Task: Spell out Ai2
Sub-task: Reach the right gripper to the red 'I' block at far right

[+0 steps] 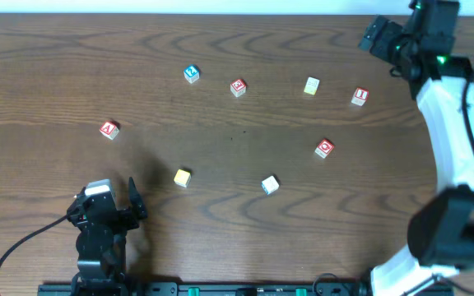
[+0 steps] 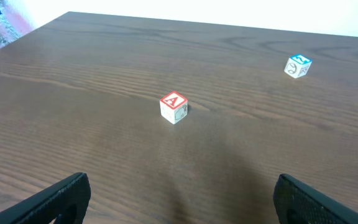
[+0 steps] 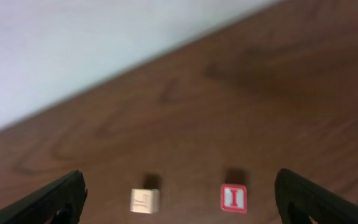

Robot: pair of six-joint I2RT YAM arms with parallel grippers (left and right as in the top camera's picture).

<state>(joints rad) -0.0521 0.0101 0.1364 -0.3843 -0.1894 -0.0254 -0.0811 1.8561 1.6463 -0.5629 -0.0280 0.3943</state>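
A red "A" block (image 1: 109, 130) lies at the left of the table; it also shows in the left wrist view (image 2: 173, 107). A red "I" block (image 1: 360, 96) lies at the right and shows in the right wrist view (image 3: 234, 198). A blue block (image 1: 191, 74) lies at the back left, and also shows in the left wrist view (image 2: 298, 66). My left gripper (image 1: 113, 205) is open and empty near the front left (image 2: 179, 196). My right gripper (image 1: 383, 34) is open and empty at the far right corner (image 3: 179, 196).
Other blocks lie scattered: a red one (image 1: 238, 87), a pale yellow one (image 1: 312, 85) also in the right wrist view (image 3: 145, 201), a red one (image 1: 324, 149), a yellow one (image 1: 183, 178) and a white one (image 1: 270, 185).
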